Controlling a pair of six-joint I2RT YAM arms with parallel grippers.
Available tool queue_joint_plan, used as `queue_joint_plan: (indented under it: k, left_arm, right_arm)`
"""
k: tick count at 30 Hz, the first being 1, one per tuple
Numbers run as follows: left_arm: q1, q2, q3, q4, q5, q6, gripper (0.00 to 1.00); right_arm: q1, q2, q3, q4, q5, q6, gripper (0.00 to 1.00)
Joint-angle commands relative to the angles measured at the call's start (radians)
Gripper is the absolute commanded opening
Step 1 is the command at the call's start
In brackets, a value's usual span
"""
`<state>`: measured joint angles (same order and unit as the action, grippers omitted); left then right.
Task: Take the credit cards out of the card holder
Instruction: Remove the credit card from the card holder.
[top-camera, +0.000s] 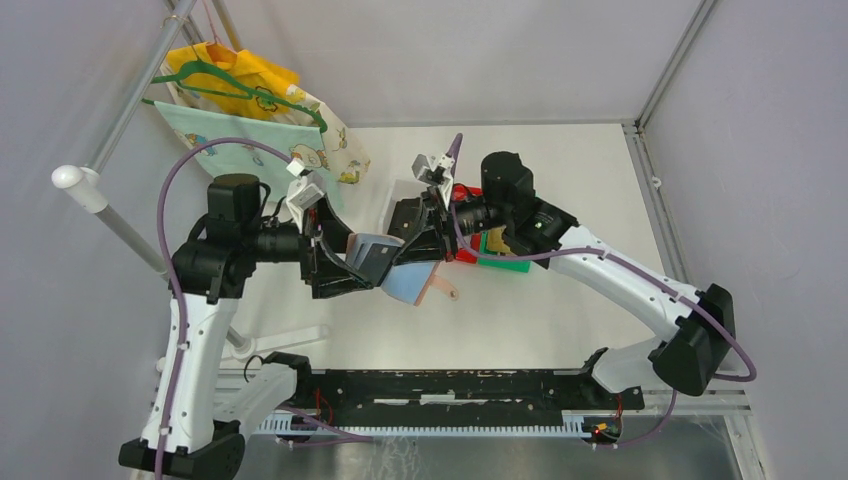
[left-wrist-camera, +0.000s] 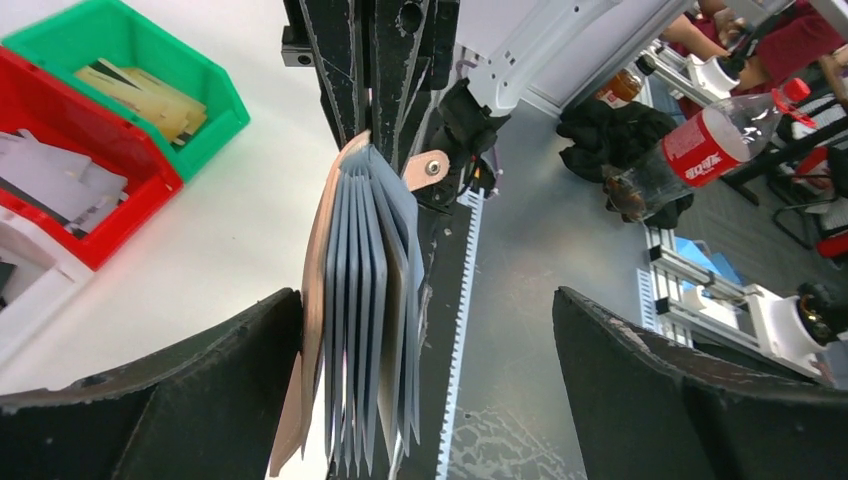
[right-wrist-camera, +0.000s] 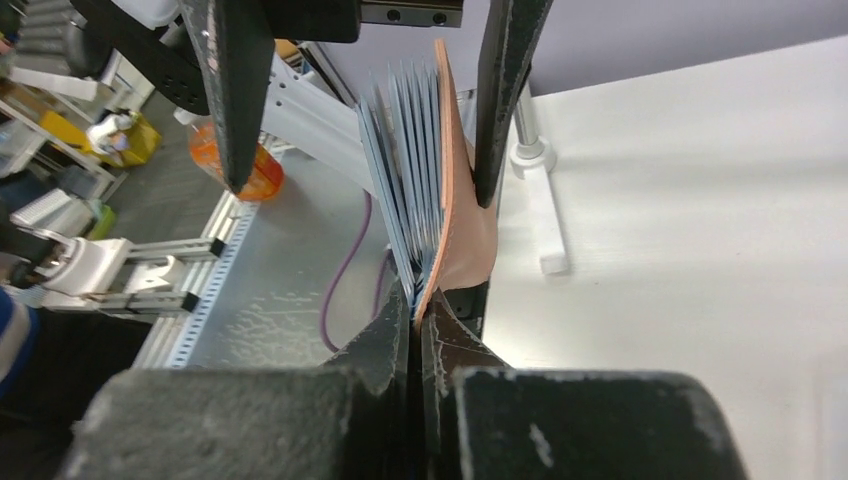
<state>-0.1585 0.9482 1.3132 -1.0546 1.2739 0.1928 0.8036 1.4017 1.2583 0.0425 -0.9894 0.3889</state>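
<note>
The card holder (top-camera: 405, 270) hangs in the air between both arms, its reddish-brown cover (right-wrist-camera: 455, 210) and snap tab (left-wrist-camera: 428, 167) showing. Its light blue pockets (left-wrist-camera: 365, 310) fan out edge-on. I cannot tell any credit cards apart among them. My right gripper (right-wrist-camera: 415, 312) is shut on the holder's edge. My left gripper (left-wrist-camera: 425, 295) stands wide open around the fanned pockets. The brown cover lies against its left finger (left-wrist-camera: 230, 360), and the right finger (left-wrist-camera: 640, 350) is well apart. From above, the left gripper (top-camera: 345, 268) meets the right gripper (top-camera: 428, 240) at the holder.
A green bin (left-wrist-camera: 215, 115) with yellowish flat pieces, a red bin (left-wrist-camera: 135, 210) with white ones and a white bin (left-wrist-camera: 30, 290) stand behind the holder, also green bin (top-camera: 505, 263). Bibs on a green hanger (top-camera: 250, 100) hang from a rail at the back left.
</note>
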Motion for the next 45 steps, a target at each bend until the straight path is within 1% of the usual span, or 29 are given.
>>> queue_joint_plan:
  k: [1,2,4,6,10,13,18,21,24,26,28,36,37,42,45]
  left_arm:
    - [-0.006,-0.079,-0.024,0.136,-0.108,-0.211,1.00]
    - [-0.007,-0.096,-0.034,0.184,-0.139,-0.234,1.00]
    - [-0.007,-0.117,-0.045,0.226,-0.177,-0.262,1.00]
    - [-0.007,-0.130,-0.053,0.229,-0.201,-0.249,1.00]
    - [-0.007,-0.167,-0.082,0.230,-0.304,-0.200,1.00]
    - [-0.006,-0.188,-0.087,0.266,-0.330,-0.206,1.00]
    - [-0.008,-0.170,-0.063,0.304,-0.236,-0.238,1.00]
    - [-0.008,-0.166,-0.035,0.304,-0.180,-0.236,1.00]
    - [-0.007,-0.169,-0.020,0.305,-0.172,-0.218,0.99]
    - [-0.007,-0.166,-0.009,0.289,-0.182,-0.200,0.96]
    - [-0.007,-0.157,0.006,0.252,-0.187,-0.136,0.92]
    - [-0.007,-0.148,-0.008,0.153,-0.275,-0.024,0.65]
    - [-0.007,-0.144,-0.011,0.142,-0.281,-0.013,0.63]
    - [-0.008,-0.135,-0.029,0.133,-0.265,-0.007,0.63]
    - [-0.007,-0.126,-0.031,0.133,-0.251,-0.009,0.61]
  right_arm:
    - [0.003,-0.092,0.107,0.063,0.000,-0.168,0.00]
    - [0.006,-0.094,0.109,0.060,0.000,-0.175,0.00]
    - [0.009,-0.099,0.116,0.059,0.001,-0.179,0.00]
    - [0.010,-0.097,0.129,0.057,-0.001,-0.182,0.00]
    - [0.035,-0.094,0.160,0.022,0.014,-0.219,0.00]
    - [0.055,-0.087,0.181,-0.002,0.031,-0.241,0.00]
    - [0.074,-0.051,0.226,-0.041,0.055,-0.254,0.00]
    - [0.075,-0.034,0.248,-0.118,0.082,-0.274,0.00]
    - [0.076,-0.014,0.271,-0.166,0.102,-0.287,0.00]
    - [0.075,-0.002,0.291,-0.201,0.121,-0.297,0.00]
    - [0.074,0.005,0.301,-0.223,0.132,-0.301,0.00]
    - [0.074,0.013,0.313,-0.223,0.141,-0.280,0.00]
    - [0.075,0.020,0.317,-0.222,0.139,-0.273,0.00]
    - [0.075,0.043,0.309,-0.177,0.099,-0.221,0.00]
    - [0.077,0.057,0.309,-0.181,0.085,-0.215,0.00]
